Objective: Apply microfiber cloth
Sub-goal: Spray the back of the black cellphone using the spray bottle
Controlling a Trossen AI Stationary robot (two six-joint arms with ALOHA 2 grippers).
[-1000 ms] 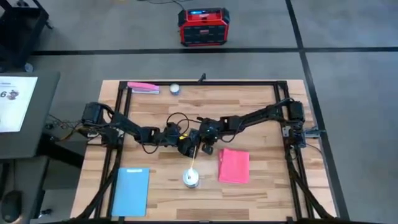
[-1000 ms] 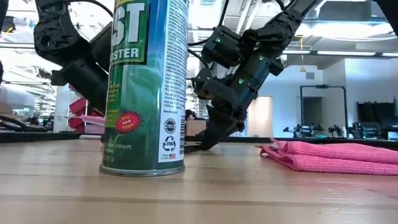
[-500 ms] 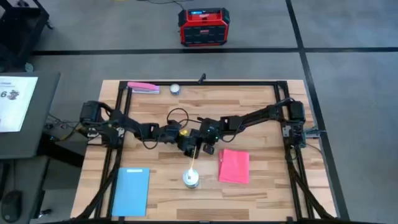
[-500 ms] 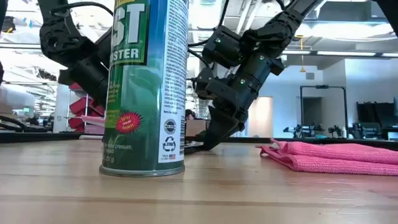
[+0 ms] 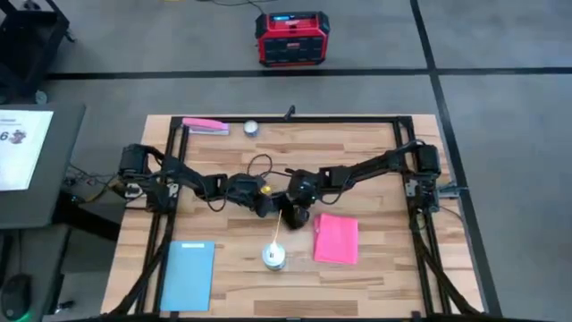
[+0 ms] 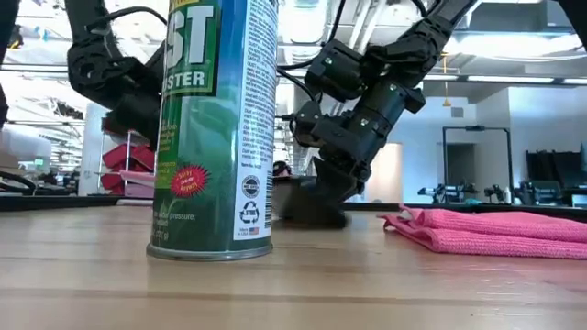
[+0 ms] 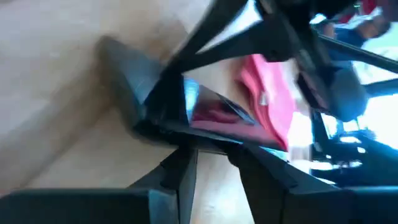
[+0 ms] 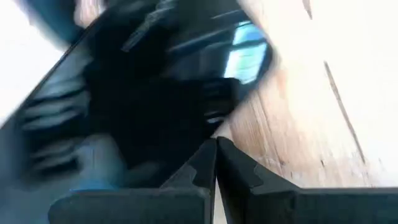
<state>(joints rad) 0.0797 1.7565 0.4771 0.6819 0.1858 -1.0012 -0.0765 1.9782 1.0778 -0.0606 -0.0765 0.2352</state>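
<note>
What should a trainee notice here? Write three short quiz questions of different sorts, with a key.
1. True or false: the microfiber cloth lies on the left arm's side of the spray can.
2. What stands between the light-blue rectangle and the cloth? A spray can, B white ball, C pink strip.
3. Fill in: the left gripper and right gripper meet near the table's ____.
Key: 1 false; 2 A; 3 middle.

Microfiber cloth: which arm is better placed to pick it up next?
Probably right. The right pincer sits just beside the microfiber cloth, while the left pincer is farther off, beyond the spray can.
</note>
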